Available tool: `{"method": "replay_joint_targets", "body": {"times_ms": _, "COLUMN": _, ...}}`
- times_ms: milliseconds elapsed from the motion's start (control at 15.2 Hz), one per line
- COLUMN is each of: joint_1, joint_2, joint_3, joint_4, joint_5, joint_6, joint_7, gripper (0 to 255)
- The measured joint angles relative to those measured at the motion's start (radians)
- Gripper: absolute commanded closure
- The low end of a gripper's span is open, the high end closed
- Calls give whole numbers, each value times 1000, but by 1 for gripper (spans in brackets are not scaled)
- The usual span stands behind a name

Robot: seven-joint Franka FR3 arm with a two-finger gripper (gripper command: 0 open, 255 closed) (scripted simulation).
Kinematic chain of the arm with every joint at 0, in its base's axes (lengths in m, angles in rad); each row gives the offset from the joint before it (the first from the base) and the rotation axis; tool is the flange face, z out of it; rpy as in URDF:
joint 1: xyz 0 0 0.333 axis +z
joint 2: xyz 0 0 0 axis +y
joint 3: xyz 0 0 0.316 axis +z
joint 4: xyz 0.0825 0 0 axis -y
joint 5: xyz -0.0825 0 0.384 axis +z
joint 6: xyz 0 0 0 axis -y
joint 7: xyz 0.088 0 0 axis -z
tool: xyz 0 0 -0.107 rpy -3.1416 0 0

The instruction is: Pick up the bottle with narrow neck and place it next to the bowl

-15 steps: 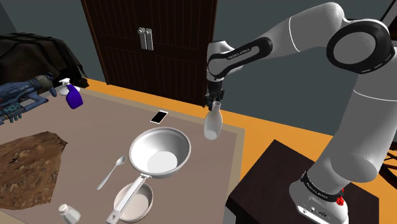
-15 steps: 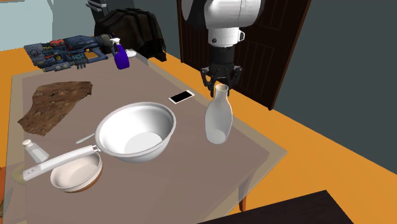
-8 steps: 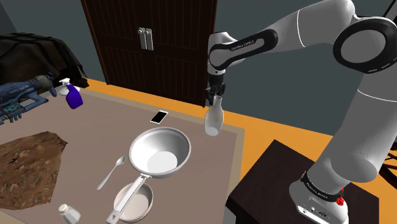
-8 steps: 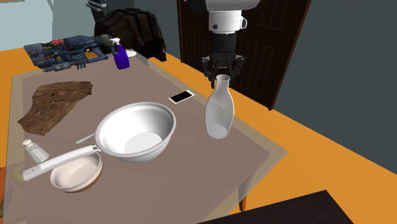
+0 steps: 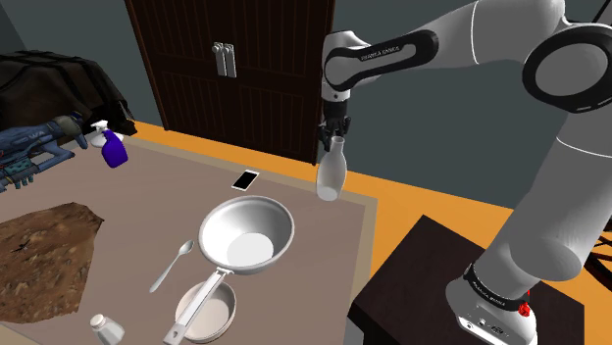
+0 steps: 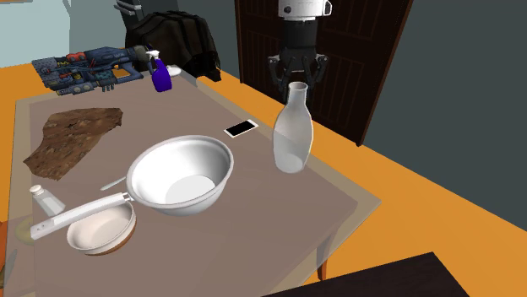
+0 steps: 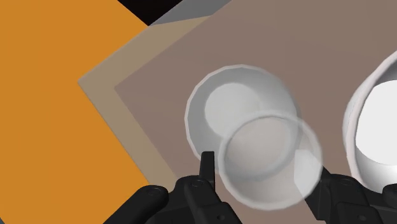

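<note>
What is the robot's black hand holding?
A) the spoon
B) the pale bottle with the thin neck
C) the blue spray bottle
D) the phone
B: the gripper is closed around the thin neck of the pale bottle.

Bowl (image 7: pixel 353 127) cut by wrist view's edge, bottle (image 7: pixel 267 159) rim covering one of the jaws
</note>
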Motion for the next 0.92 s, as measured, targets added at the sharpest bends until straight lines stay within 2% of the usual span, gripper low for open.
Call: {"method": "replay_joint_targets", "body": {"times_ms": 924, "joint_1": -1, "joint_2": -30, "joint_3": 0, "joint_4": 150, "joint_5": -1, "joint_6": -180, "joint_7": 2, "gripper": 255}}
